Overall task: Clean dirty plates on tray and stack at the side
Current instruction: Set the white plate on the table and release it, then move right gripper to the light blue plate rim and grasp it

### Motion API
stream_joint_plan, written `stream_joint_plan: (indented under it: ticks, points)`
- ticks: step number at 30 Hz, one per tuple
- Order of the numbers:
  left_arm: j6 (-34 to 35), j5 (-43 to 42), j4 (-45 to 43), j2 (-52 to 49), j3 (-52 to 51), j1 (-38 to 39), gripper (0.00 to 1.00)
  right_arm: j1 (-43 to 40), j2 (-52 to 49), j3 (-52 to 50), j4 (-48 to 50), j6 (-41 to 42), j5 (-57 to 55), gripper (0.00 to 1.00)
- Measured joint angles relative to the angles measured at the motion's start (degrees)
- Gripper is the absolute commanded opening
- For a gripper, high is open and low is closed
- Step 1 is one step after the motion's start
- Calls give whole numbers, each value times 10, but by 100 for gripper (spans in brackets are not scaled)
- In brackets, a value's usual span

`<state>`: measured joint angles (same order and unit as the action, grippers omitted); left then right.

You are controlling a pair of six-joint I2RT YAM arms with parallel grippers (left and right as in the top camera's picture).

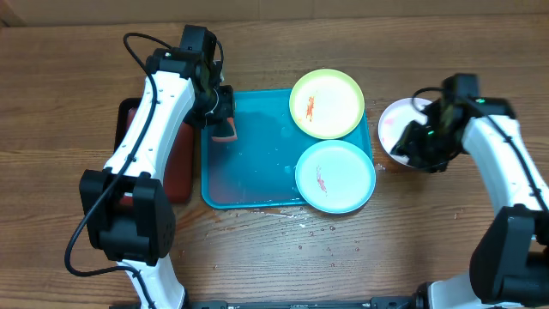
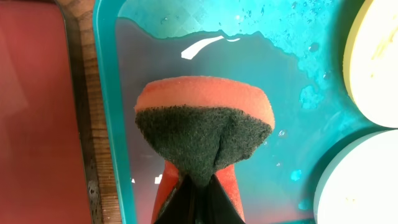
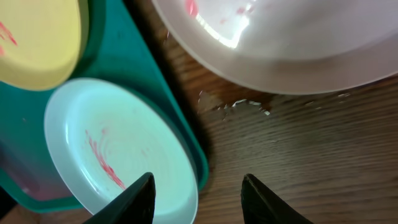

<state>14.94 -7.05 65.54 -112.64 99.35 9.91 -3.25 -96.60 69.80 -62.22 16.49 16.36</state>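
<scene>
Overhead: the left gripper [image 1: 221, 118] is clenched on an orange sponge [image 1: 226, 131] over the blue tray [image 1: 249, 184]. The yellow-green plate [image 1: 326, 103] and the teal plate [image 1: 335, 176] lie on the tray, well to the right of those fingers. The right gripper [image 1: 426, 144] is above the pinkish plate [image 1: 393, 120], which sits on the table [image 1: 257, 249] beside the tray.

Left wrist: the sponge bulges out ahead of the pinching fingers [image 2: 186, 208], with shallow water [image 2: 205, 43] beyond it. A dark red tray [image 2: 31, 112] lies to their left.

Right wrist: the fingers [image 3: 134, 199] stand released and apart, with bare table between them. The smeared teal plate is at the left finger and the pinkish plate is ahead.
</scene>
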Motion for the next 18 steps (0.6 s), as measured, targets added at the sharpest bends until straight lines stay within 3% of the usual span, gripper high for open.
stream_joint_plan:
  ticks: [5,13,18]
  points:
    - [0,0,0,0,0,0,4,46,0,-49,35,2,1,44]
    - [0,2,0,0,0,1,4,96,-3,-114,98,33,-24,26]
    - [0,5,0,0,0,2,4,104,-4,-115,122,45,-33,21]
